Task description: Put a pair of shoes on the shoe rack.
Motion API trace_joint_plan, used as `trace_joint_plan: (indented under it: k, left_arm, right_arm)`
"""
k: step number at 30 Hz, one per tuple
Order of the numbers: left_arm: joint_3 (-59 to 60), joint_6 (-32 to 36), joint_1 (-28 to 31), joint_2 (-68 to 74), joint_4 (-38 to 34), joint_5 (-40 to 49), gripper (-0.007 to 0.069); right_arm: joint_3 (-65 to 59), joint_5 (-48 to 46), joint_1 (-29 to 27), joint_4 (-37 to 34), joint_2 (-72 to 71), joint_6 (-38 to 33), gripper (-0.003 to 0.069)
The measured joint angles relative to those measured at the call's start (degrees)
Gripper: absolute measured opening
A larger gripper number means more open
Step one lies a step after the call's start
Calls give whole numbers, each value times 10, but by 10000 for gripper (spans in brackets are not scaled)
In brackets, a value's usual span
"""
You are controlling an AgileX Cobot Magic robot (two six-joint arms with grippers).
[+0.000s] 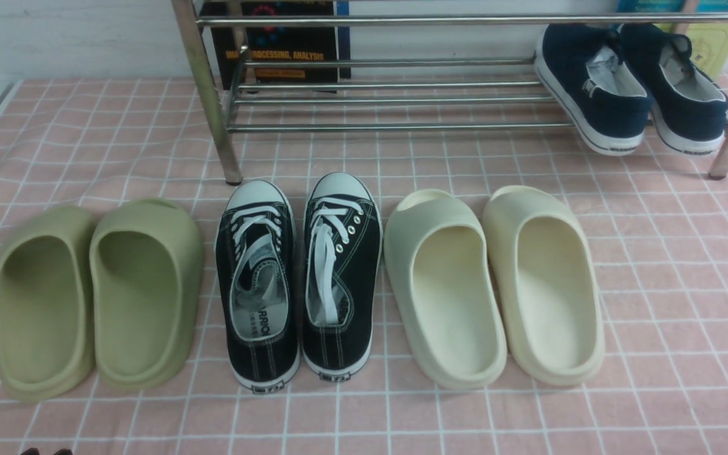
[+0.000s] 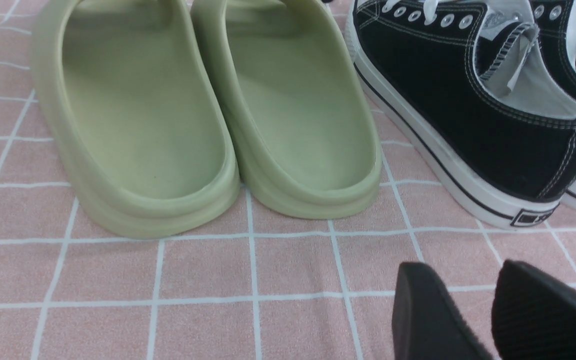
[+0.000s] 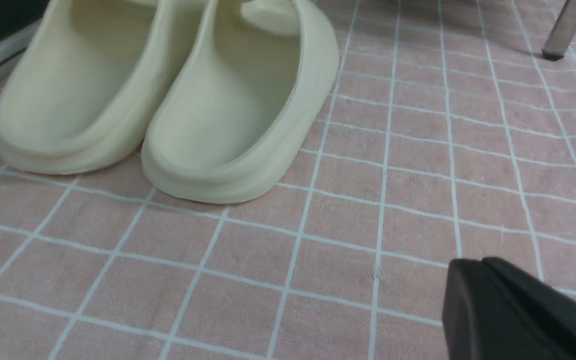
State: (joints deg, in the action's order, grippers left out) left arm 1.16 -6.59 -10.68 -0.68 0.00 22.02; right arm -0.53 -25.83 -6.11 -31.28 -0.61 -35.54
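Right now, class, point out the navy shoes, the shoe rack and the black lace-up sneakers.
navy shoes [image 1: 598, 95]: front view, left shoe's side panel.
shoe rack [image 1: 395, 126]: front view, lowest front bar.
black lace-up sneakers [image 1: 263, 354]: front view, left sneaker's heel.

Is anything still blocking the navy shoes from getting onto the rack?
Nothing visible does. Both navy shoes already sit on the rack, on its lower bars at the right end, heels tilted down over the front bar. The black sneakers and cream slides lie on the cloth in front, apart from them.
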Motion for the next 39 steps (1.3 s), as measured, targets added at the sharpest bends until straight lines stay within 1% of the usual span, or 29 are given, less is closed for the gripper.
trace_joint_plan:
  k: [19,21,24,26,29,32,33,35,37,38,39]
  left_arm:
    - [0,0,0,0,0,0,239]
    - [0,0,0,0,-3,0,239]
    - [0,0,0,0,0,0,239]
    - [0,0,0,0,0,0,239]
    - [0,0,0,0,0,0,239]
    - [0,0,0,0,0,0,239]
    - [0,0,0,0,-3,0,239]
    - [0,0,0,0,0,0,239]
    - [0,0,0,0,-3,0,239]
    - [0,0,0,0,-3,0,239]
    - [0,0,0,0,-3,0,239]
  right_arm:
    - [-1,2,0,1,0,0,30]
    - [-1,7,0,21,0,1,34]
    - [-4,45,8,110,0,26,38]
    - [-9,88,20,180,0,75,41]
    - [-9,161,31,276,0,186,47]
    - [-9,194,35,345,0,298,48]
    - [-9,190,36,366,0,351,49]
    - [-9,168,36,384,0,404,49]
    - [-9,124,36,388,0,444,52]
    - [-9,119,36,388,0,447,52]
    - [-9,73,36,383,0,466,53]
